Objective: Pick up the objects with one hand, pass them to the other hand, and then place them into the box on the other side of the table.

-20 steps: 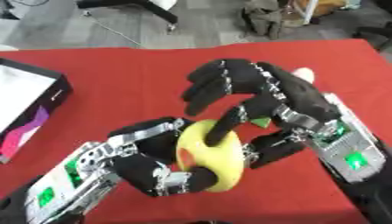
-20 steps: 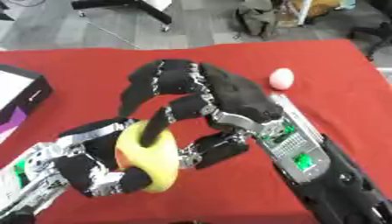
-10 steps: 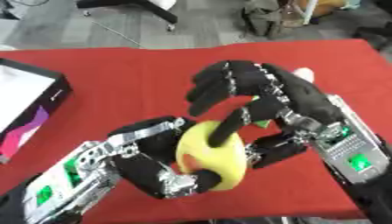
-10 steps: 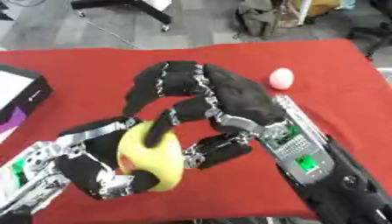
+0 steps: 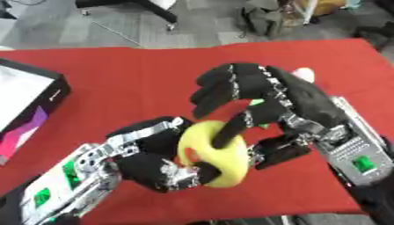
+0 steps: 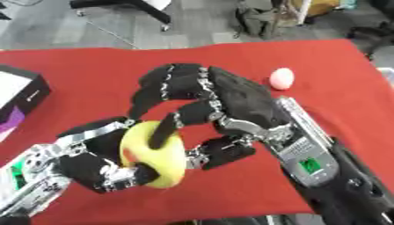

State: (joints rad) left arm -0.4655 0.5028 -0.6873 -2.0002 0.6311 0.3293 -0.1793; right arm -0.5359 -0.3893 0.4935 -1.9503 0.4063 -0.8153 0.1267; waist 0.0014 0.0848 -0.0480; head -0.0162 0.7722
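The yellow object point(image 5: 214, 154) sits mid-table, above the red cloth point(image 5: 123, 83), cradled in the left hand point(image 5: 150, 160), whose fingers curl round its lower side. The right hand point(image 6: 219, 103) arches over it with one dark finger laid down across its face and the thumb tucked in at the right, so both hands are on it at once. Compared with a second ago almost nothing has shifted: same clasp, same spot. That reads as a handover caught mid-exchange, with neither hand letting go yet.

Looking outward, the black box point(image 5: 27, 103) lies at the left edge, well apart from the hands, with open red cloth between. A small pale ball point(image 6: 282, 78) rests on the far right, clear of the arms. The near table edge runs close below the left forearm, so there is little room there.
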